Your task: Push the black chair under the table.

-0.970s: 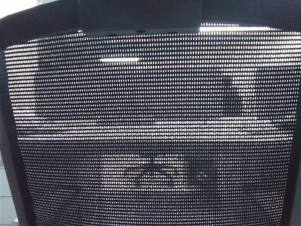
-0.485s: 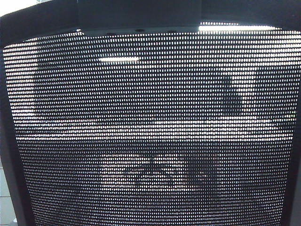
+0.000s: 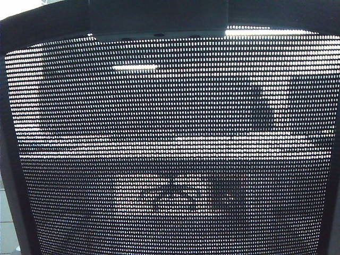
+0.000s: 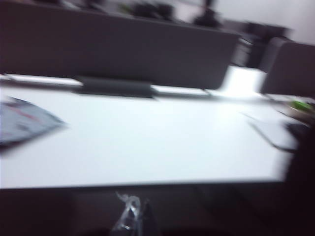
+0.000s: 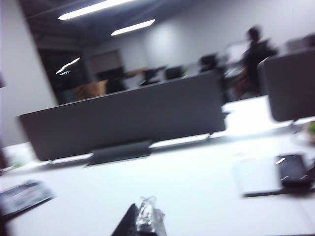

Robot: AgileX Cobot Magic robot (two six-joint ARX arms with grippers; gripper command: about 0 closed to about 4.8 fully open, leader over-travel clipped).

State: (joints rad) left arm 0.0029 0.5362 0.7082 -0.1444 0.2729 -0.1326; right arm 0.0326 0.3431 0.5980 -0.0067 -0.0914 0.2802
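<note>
The black chair (image 3: pixel 175 159) fills the exterior view; both hands blurred.

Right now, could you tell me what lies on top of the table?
On the table lie a dark phone on a pale pad and printed paper. Blur hides details; both grippers' fingers are barely visible.

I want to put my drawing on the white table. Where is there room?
The table is bare in the middle, in front of the grey divider, between the paper at one end and the notebook with the phone at the other. Those ends are crowded. The black chair blocks the outside camera. Both grippers hover at the near edge, blurred.
</note>
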